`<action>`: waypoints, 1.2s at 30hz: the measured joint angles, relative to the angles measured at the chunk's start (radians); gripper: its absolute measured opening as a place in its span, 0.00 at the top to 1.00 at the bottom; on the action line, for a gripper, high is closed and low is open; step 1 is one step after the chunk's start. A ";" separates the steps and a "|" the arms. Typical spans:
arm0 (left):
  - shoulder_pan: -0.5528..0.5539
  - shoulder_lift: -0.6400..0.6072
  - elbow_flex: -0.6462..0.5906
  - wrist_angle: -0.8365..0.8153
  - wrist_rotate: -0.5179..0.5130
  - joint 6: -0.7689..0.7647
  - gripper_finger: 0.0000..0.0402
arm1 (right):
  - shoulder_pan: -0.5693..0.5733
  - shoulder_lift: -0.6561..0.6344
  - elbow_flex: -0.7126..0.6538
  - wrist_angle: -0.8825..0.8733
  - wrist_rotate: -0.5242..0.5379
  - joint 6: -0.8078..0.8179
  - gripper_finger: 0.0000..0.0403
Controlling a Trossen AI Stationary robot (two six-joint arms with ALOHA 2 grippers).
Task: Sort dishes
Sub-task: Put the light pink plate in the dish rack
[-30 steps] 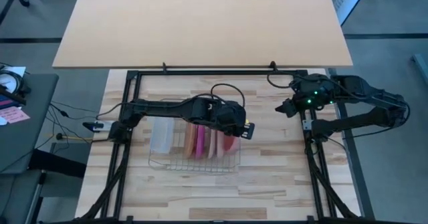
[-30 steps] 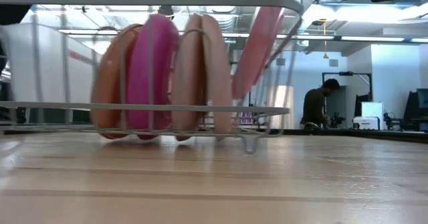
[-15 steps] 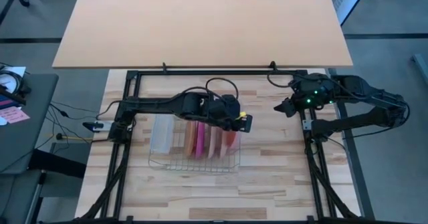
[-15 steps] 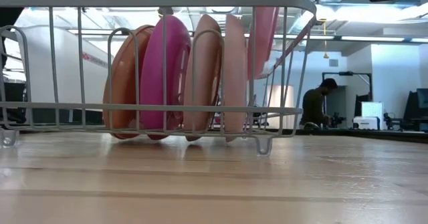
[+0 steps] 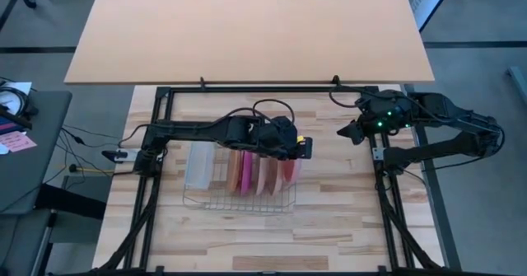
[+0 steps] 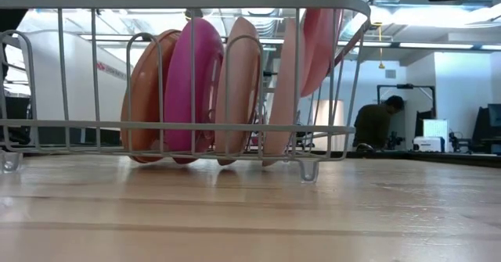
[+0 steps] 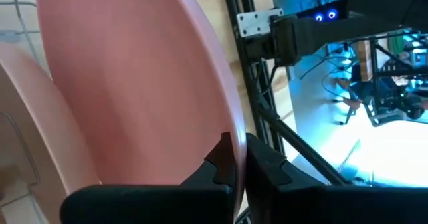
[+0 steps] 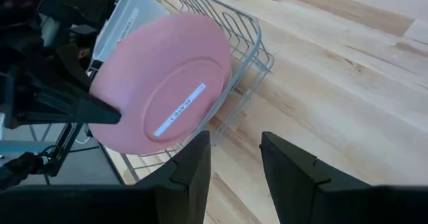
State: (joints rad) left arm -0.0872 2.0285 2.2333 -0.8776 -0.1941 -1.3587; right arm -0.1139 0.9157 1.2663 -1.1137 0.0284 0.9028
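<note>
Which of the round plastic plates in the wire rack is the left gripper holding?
The pale pink plate at the rack's right end. The left gripper pinches its rim, and it sits higher than the four others.

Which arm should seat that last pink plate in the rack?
Left. Its pincer is already shut on the pink plate's rim, holding it over the right end of the wire rack. The right pincer is parked off to the side, open and holding nothing.

Light: bright, even, from ceiling fixtures (image 6: 383, 35) | Shadows: soft under the arms | Glare: blown-out ceiling lights in low view, blue-white floor glare in left wrist view | Blur: close pink plate (image 7: 134, 83) was soft
</note>
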 joint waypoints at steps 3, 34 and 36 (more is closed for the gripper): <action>0.000 0.001 0.000 0.002 -0.006 -0.002 0.99 | 0.000 0.000 0.000 0.000 0.000 -0.015 0.66; -0.033 0.068 0.000 0.139 -0.012 -0.053 0.99 | 0.000 0.000 0.000 0.000 -0.001 -0.074 0.66; -0.032 0.068 0.000 0.179 -0.012 -0.060 0.99 | 0.000 0.000 0.000 0.000 -0.001 -0.074 0.66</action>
State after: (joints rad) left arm -0.1196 2.0960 2.2337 -0.6988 -0.2062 -1.4184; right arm -0.1139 0.9157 1.2663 -1.1136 0.0277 0.8288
